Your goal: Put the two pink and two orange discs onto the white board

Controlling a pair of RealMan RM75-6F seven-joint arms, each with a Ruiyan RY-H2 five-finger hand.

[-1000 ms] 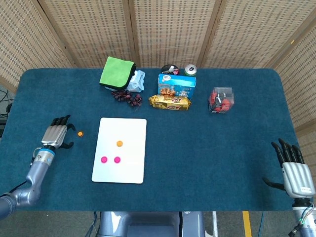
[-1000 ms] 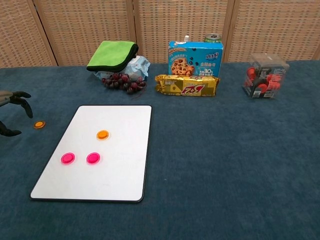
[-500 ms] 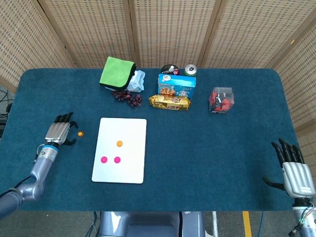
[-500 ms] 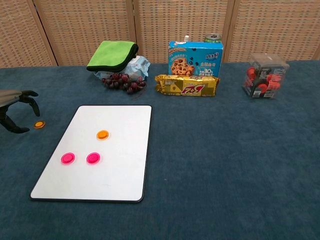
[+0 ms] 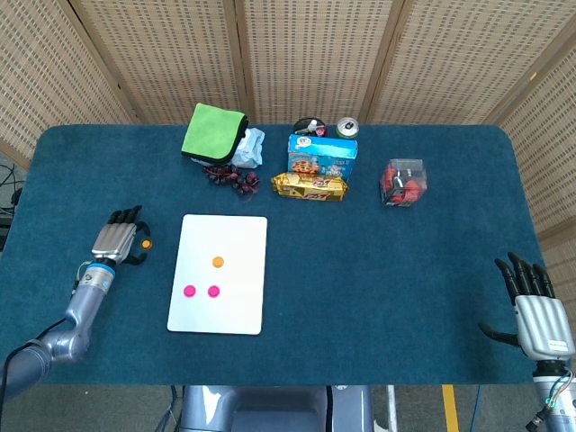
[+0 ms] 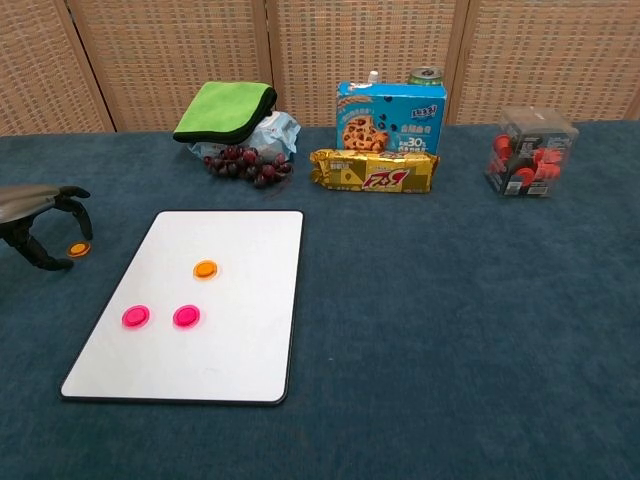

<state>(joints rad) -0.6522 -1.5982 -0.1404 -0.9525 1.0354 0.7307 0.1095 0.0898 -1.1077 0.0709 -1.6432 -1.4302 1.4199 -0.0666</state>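
The white board [image 5: 220, 310] [image 6: 240, 360] lies on the blue table left of centre. On it sit two pink discs [image 5: 190, 291] [image 5: 214, 291] [image 6: 136, 316] [image 6: 186, 316] and one orange disc [image 5: 218, 262] [image 6: 205, 268]. A second orange disc [image 5: 145, 242] [image 6: 78, 249] lies on the cloth just left of the board. My left hand [image 5: 117, 244] [image 6: 40, 215] is down at the table beside that disc, fingers arched apart around it, holding nothing. My right hand [image 5: 538, 315] hangs open at the table's near right corner, seen only in the head view.
Along the back stand a green cloth [image 5: 214, 131], grapes [image 5: 232, 175], a blue cookie box [image 5: 321, 157], a gold snack pack [image 5: 310, 186], a can [image 5: 347, 128] and a clear box of red items [image 5: 403, 183].
My left hand has moved right, toward the board, and its fingertips now reach the loose orange disc. The right hand and the discs have not moved.
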